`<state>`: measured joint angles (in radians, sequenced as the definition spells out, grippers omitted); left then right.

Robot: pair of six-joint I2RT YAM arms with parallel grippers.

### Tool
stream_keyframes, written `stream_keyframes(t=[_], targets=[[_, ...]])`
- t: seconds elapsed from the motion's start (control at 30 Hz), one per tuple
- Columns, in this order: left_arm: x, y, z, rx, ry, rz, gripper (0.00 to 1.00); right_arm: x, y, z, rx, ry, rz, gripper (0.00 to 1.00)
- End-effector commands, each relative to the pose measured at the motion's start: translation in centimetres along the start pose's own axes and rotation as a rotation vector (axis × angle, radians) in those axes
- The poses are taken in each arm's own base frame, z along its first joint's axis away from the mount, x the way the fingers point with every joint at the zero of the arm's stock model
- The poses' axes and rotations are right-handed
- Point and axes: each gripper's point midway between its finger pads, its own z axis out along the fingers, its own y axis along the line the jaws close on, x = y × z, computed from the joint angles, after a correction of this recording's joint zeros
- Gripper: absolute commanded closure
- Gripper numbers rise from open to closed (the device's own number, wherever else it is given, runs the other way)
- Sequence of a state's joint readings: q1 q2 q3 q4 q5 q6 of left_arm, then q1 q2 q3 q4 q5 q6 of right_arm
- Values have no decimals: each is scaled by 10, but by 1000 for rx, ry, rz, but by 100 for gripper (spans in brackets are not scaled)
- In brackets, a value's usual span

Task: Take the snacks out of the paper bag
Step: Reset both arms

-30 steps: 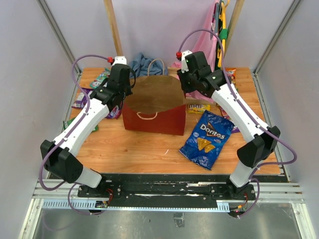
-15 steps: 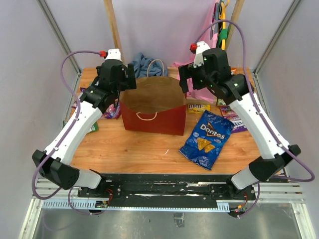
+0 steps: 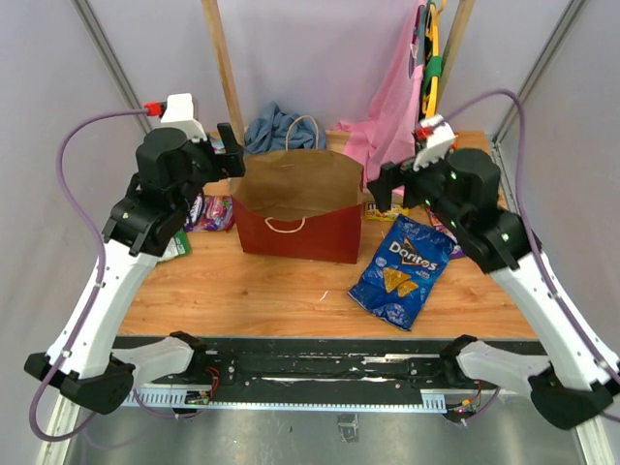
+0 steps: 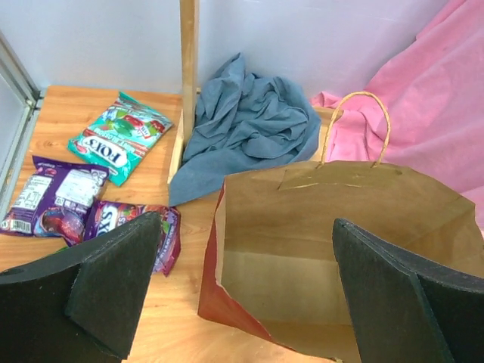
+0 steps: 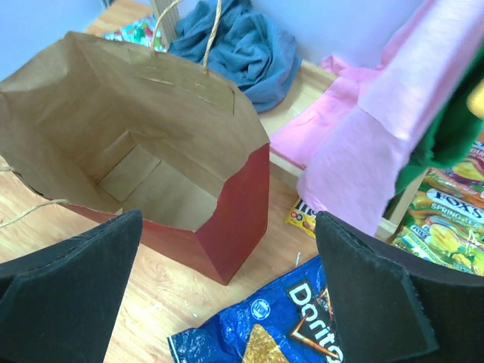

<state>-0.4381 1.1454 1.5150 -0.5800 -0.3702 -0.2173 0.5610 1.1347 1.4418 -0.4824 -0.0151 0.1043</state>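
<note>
Paper bag (image 3: 302, 232): upright between the two grippers, mouth open. Red outside, brown kraft inside, the interior visible down to its folded base. Rim ragged at two corners. One twine handle (image 4: 355, 125) stands up at the far rim.

Left gripper (image 4: 246, 223): jaws spread wide, holding nothing, raised just left of the bag's mouth.

Right gripper (image 5: 227, 219): jaws spread wide, holding nothing, raised just right of the bag.

Pink garment (image 5: 378, 128): hangs beyond the right gripper.

Blue-grey cloth (image 4: 242, 121): crumpled ahead of the left gripper, behind the bag.

Doritos bag (image 3: 399, 271): blue, flat on the table beneath the right gripper, near the bag's right side.

Small snacks: teal packet (image 4: 119, 136) and purple packets (image 4: 53, 200) left of the left gripper; yellow M&M's packet (image 5: 299, 215) under the pink garment's hem.
</note>
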Motion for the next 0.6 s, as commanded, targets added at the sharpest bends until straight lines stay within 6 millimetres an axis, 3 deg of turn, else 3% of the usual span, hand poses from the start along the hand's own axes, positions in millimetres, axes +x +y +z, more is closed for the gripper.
stream_keyframes(t=[0.0,0.17,0.33,0.57], targets=[[13,8,-8,15,35,-11,0,-24,-23,-33,103,-220,6,2],[33,31,-20,-6,38,-62,0,22,-50,-35,219,-98,76,2],[39,51,-44,-48,-2,-110,0,75,-87,-34,294,25,256,2],[104,60,-41,-55,70,-138,0,124,-119,-48,414,83,406,2]])
